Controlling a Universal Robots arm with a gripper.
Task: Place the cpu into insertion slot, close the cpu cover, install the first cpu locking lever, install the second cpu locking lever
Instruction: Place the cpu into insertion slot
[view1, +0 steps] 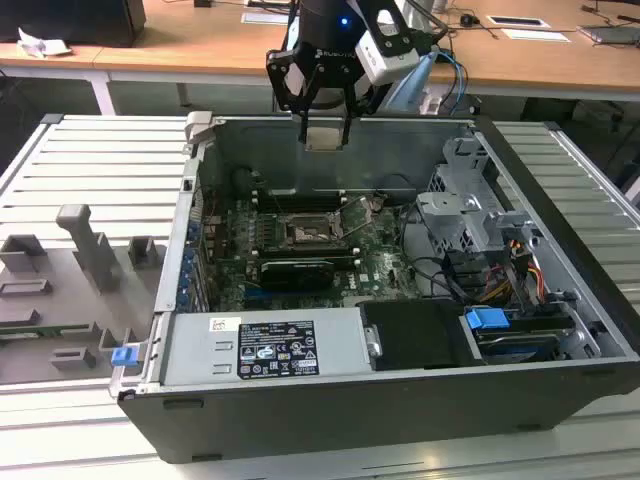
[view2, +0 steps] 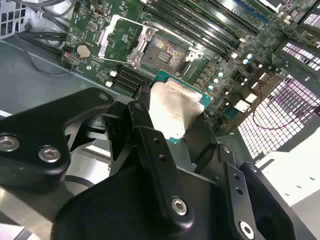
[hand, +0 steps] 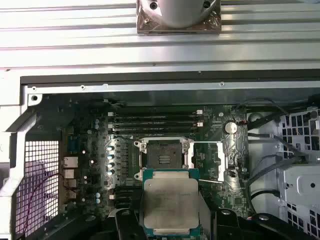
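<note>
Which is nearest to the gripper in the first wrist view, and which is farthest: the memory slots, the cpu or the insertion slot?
1. The cpu: held by the gripper.
2. The insertion slot: uncovered, just beyond the cpu.
3. The memory slots: beyond the insertion slot, toward the case wall.

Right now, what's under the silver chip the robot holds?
The green circuit board, with the open insertion slot nearby, empty. The cpu hides the board part straight beneath it.
</note>
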